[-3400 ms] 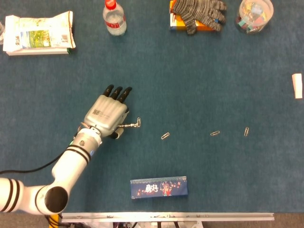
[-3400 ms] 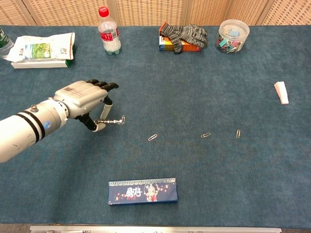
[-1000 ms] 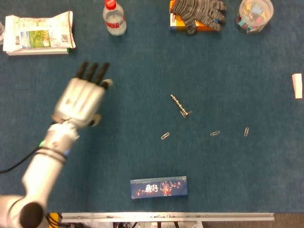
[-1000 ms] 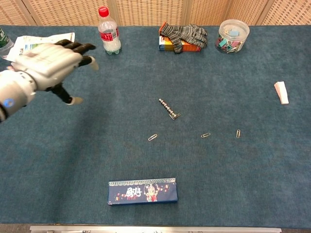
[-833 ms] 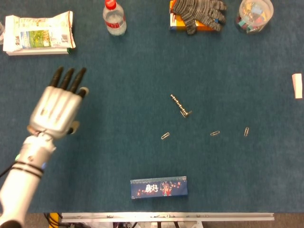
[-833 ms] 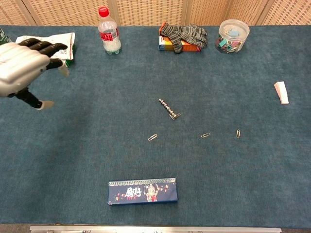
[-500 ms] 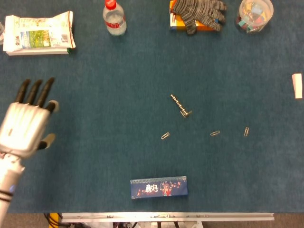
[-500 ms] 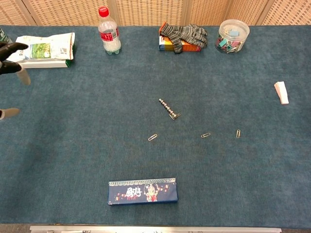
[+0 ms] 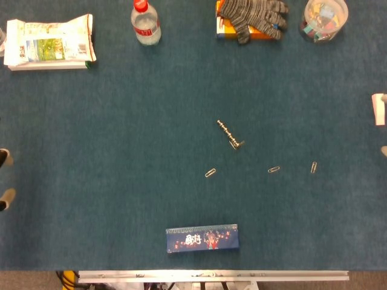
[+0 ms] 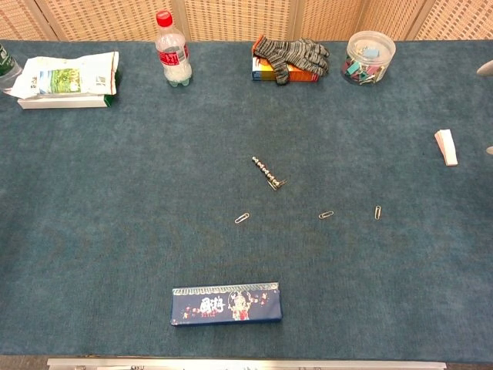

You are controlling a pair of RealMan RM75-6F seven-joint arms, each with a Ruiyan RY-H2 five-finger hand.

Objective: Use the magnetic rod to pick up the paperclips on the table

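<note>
**Magnetic rod lies loose on the desk, both robot hands at the frame edges**

While the magnetic rod (image 9: 228,133) rests on the blue desk (image 9: 121,121) near its middle, no robot hand is touching it. It lies at a slant, and a paperclip (image 9: 240,144) clings to its nearer end. Three more paperclips lie flat on the desk closer to the front edge: one (image 9: 210,173) below and left of the rod, one (image 9: 274,170) to the right of that, and one (image 9: 313,167) further right again, all well apart from each other and from the rod.

Only fingertips of the left robot hand (image 9: 5,178) show at the left border of the head view; two tips are apart from each other and nothing is seen in them, but whether the hand as a whole is spread or curled I cannot tell. The right robot hand (image 9: 384,150) shows as a sliver at the right border, and its state cannot be told either.

Along the far side of the desk stand a plastic bottle (image 9: 146,23) with a red cap, a printed bag (image 9: 48,42) at the left, a knitted glove (image 9: 251,17) lying on an orange box, and a clear tub (image 9: 325,19) of coloured clips. A small white block (image 9: 378,109) sits at the right edge. A dark blue flat box (image 9: 202,237) lies near the front edge.
</note>
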